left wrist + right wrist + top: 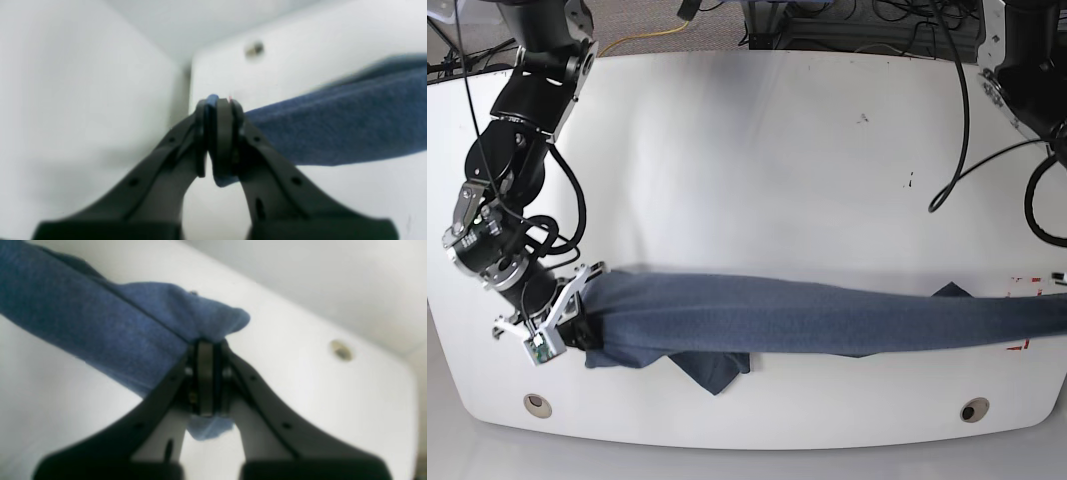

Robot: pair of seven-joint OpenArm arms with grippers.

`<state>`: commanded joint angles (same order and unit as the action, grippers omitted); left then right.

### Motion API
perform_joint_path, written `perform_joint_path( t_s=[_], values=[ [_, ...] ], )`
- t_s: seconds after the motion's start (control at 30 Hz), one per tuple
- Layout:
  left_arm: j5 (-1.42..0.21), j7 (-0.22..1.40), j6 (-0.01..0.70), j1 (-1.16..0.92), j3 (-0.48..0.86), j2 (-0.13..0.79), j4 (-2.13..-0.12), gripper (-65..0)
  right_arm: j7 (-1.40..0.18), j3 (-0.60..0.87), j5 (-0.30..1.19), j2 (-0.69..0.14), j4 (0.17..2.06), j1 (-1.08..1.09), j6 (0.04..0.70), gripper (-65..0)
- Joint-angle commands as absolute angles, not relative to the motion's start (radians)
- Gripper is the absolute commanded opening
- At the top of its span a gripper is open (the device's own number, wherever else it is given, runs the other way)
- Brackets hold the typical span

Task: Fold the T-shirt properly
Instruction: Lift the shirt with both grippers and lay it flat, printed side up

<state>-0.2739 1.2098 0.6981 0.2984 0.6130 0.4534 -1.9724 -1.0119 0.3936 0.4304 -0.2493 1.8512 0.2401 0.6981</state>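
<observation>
The white tabletop (757,180) is lying mostly bare behind the cloth, giving wide open room across its far half, where only a few small dark marks (863,118) are showing. Along the near edge there is far less room: the T-shirt (807,315) is stretching as a long band from the left side to the right border of the base view, running close to the rounded front rim, where two round metal fittings (537,405) are sitting just beyond the cloth. Black cables (957,120) are draping over the far right corner of the tabletop.

The right claw (205,380) is pressing together on one end of the T-shirt, with a small tuft of blue fabric poking out below its fingers (160,396). In the base view this claw (567,322) is working near the tabletop's front-left corner, close to the rim. The left claw (218,133) is likewise clamping together on a thin edge of the T-shirt, cloth trailing off to one side; its arm is lying partly in the base view, at the right border.

The T-shirt is looking slate blue and heathered, bunched into a narrow, lengthwise roll. A folded flap (712,368) is hanging out beneath the band toward the front rim, and a small dark corner (949,291) is peeking above it near the right end.
</observation>
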Motion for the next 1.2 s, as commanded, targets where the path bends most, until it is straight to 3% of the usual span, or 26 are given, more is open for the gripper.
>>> perform_joint_path(
  t_s=[0.3,0.6,0.97,1.1,1.2],
  values=[
    [-0.272,1.21,0.698,-0.005,0.723,0.398,-1.985,-64.7,-1.012,0.438,0.441,-0.177,1.914,-0.024,0.698,-65.0],
    [-0.266,1.205,0.698,-0.228,0.792,0.358,-1.982,-64.7,-1.013,0.499,0.716,-0.185,1.873,-0.206,0.698,-65.0],
    [-0.265,1.205,0.698,-0.341,0.816,0.355,-1.975,-64.7,-1.015,0.496,0.888,-0.185,1.862,-0.371,0.698,-65.0],
    [-0.265,1.205,0.698,-0.372,0.811,0.357,-1.975,-64.6,-1.035,0.498,0.888,-0.18,1.863,-0.426,0.698,-56.9],
    [-0.263,1.205,0.698,-0.381,0.779,0.364,-1.975,-63.5,-1.046,0.498,0.888,-0.179,1.865,-0.461,0.698,-42.5]
  ],
)
